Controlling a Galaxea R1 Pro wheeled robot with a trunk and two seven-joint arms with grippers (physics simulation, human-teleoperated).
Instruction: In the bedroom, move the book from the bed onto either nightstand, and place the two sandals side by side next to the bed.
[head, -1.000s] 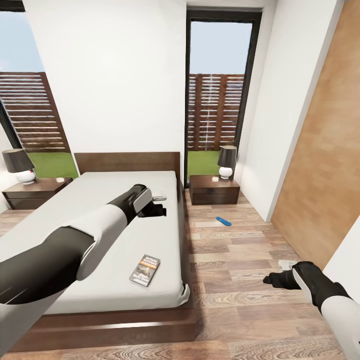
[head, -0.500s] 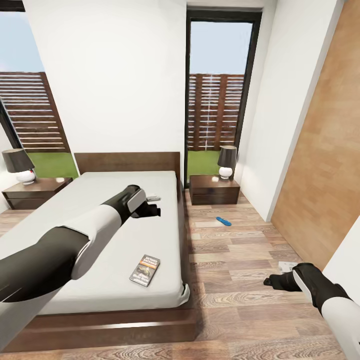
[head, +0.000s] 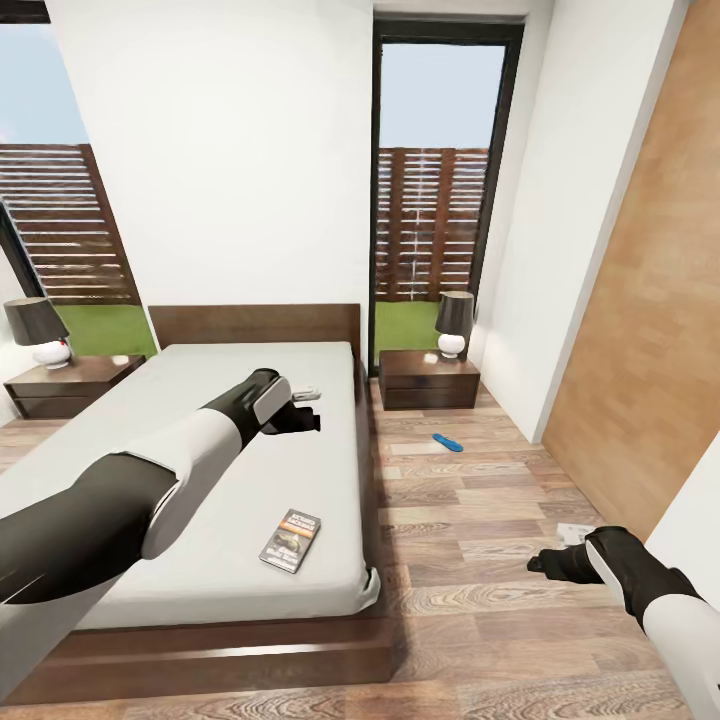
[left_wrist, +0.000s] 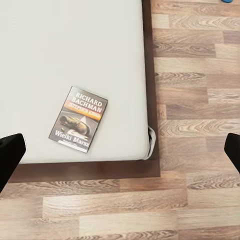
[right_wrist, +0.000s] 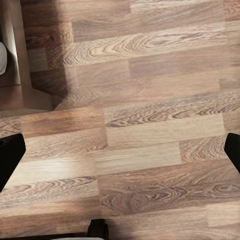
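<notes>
Left gripper (head: 308, 420) is hovering open and empty over the bed (head: 200, 440) — the book (head: 290, 540) is lying near its right edge. Right gripper (head: 540, 562) is hanging open above the floor (head: 470, 620).

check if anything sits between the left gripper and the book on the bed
Nothing visible does. The left gripper hangs open above the mattress, and the book lies flat and uncovered near the bed's foot corner. In the left wrist view only bare mattress surrounds the book.
</notes>
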